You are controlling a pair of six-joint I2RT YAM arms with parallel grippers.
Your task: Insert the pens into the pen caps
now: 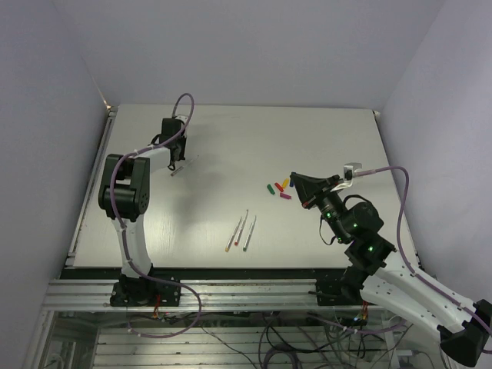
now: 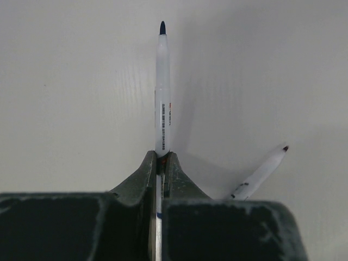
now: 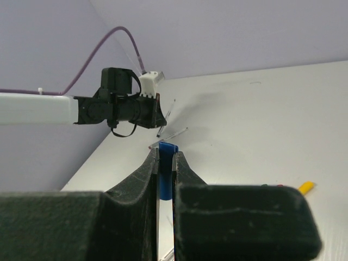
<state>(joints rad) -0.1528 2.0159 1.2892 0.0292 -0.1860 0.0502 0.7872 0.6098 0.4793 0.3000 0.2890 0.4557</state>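
My left gripper [image 1: 175,160] is shut on a pale pen [image 2: 162,98] with a dark blue tip; the pen points away from the jaws towards the table at the far left. A second pen [image 2: 261,173] lies on the table beside it [image 1: 187,164]. My right gripper [image 1: 295,179] is shut on the blue cap [image 3: 167,149], raised at the right of the other caps. Green [image 1: 269,187], red [image 1: 277,187], yellow [image 1: 285,183] and magenta [image 1: 285,196] caps lie together at mid table. Three pens [image 1: 241,231] lie side by side nearer the front.
The left arm's wrist [image 3: 122,109] shows in the right wrist view, facing the blue cap from a distance. The yellow cap [image 3: 306,187] lies below right of the right fingers [image 3: 187,168]. Walls close in the table [image 1: 323,138] at back and sides.
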